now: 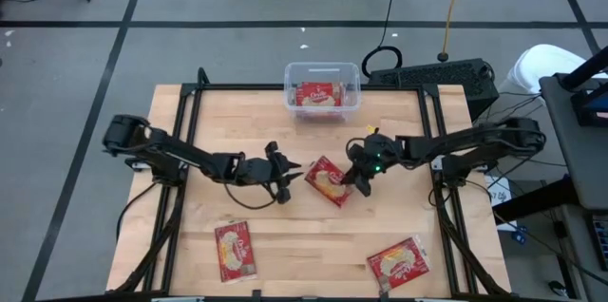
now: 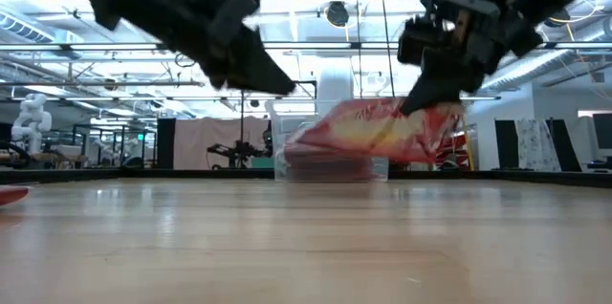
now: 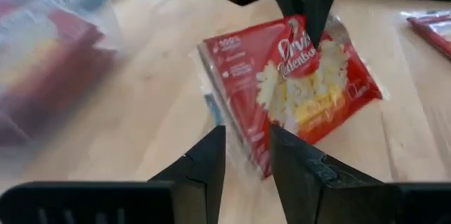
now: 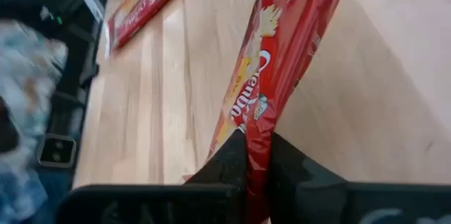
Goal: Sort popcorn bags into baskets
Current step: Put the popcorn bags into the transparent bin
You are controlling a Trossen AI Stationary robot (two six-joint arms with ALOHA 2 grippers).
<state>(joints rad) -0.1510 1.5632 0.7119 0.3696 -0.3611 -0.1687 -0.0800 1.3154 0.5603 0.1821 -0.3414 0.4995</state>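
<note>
Counter [image 1: 285, 235] frame-centre | right gripper [image 1: 359, 175] jaws clamp popcorn bag [image 1: 328, 181], lifted | left gripper [image 1: 285, 180] jaws narrowly parted, empty | next: carry to tub [image 1: 323, 75], upper centre.

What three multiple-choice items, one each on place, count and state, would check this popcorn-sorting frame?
1. Where is the clear plastic rectangular tub?
A. far table edge, centre
B. near left corner
C. on the floor

2. How many red-and-yellow flat popcorn packets lie loose on the wooden table near its front edge?
A. none
B. two
C. five

3. What is the right claw doing?
A. hanging open, empty
B. pinching a packet by its edge
C. resting inside the tub

Answers: 1 A, the high view shows it mid far edge. 2 B, one front left, one front right. 3 B, the right wrist view shows its fingers clamping the packet.
</note>
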